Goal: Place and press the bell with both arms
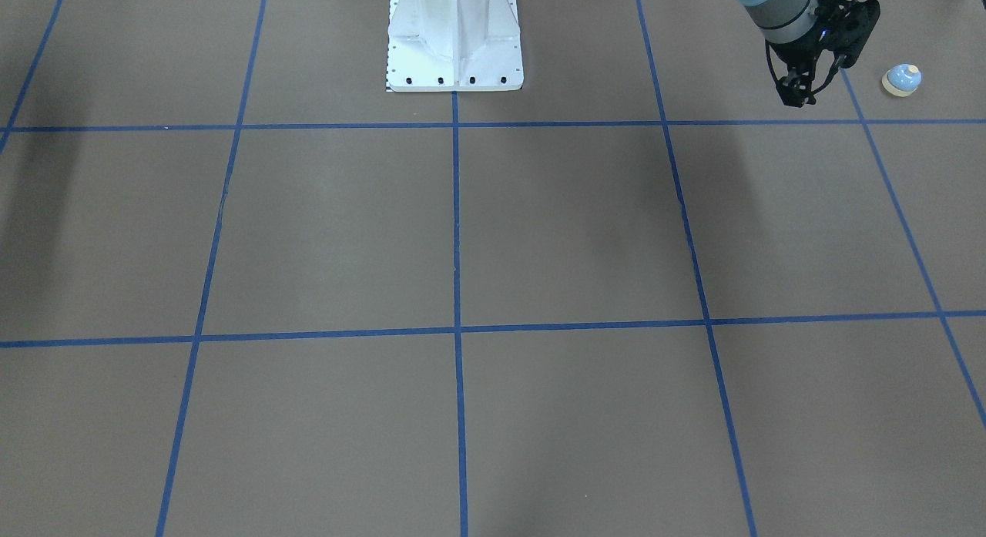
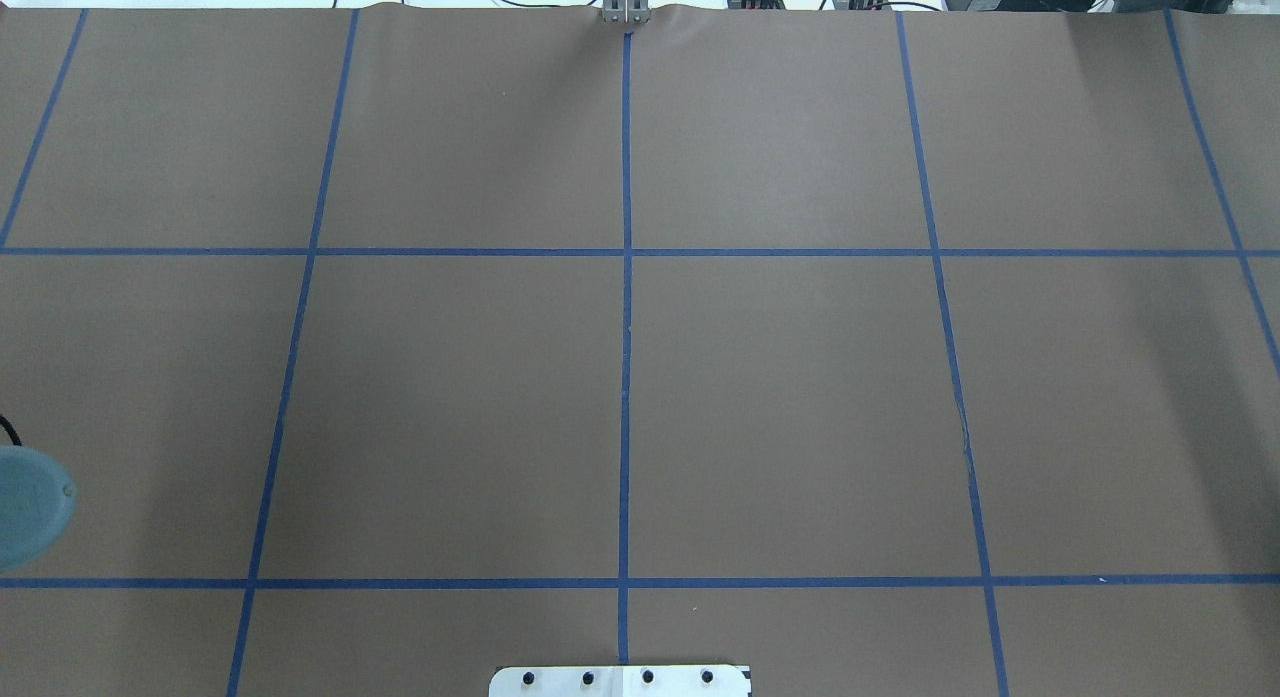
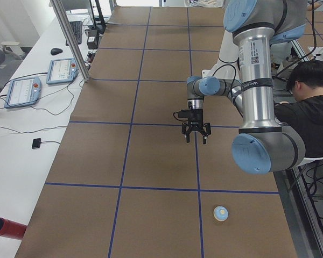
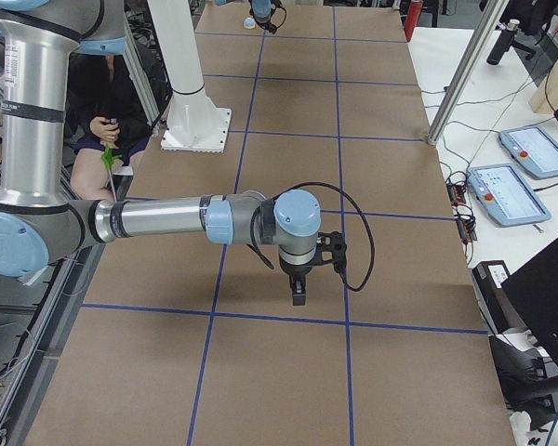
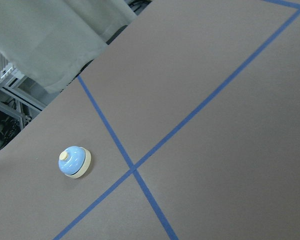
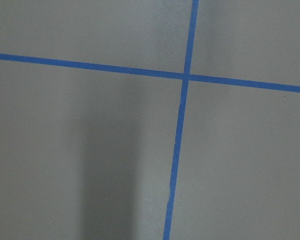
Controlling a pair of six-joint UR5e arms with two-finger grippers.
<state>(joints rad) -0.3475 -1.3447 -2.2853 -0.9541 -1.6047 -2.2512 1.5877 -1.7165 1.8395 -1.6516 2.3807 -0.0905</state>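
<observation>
Light-blue domed bell, cream button and base, stands near the released left end effector.

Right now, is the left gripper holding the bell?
No, in the front-facing view the bell sits on the table, apart from the left gripper, which holds nothing.

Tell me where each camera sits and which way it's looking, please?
Front-facing: across the table, facing the pedestal; shows left gripper near the bell.
Overhead: behind the pedestal, looking forward and down; only the left arm at the edge.
Exterior left: table's end; left arm near, right gripper out of view.
Exterior right: opposite end; right arm near.
Left wrist: looks down at the bell; no gripper.
Right wrist: looks down at taped table; no gripper.
Shared: front-facing and left wrist both see the bell.
</observation>
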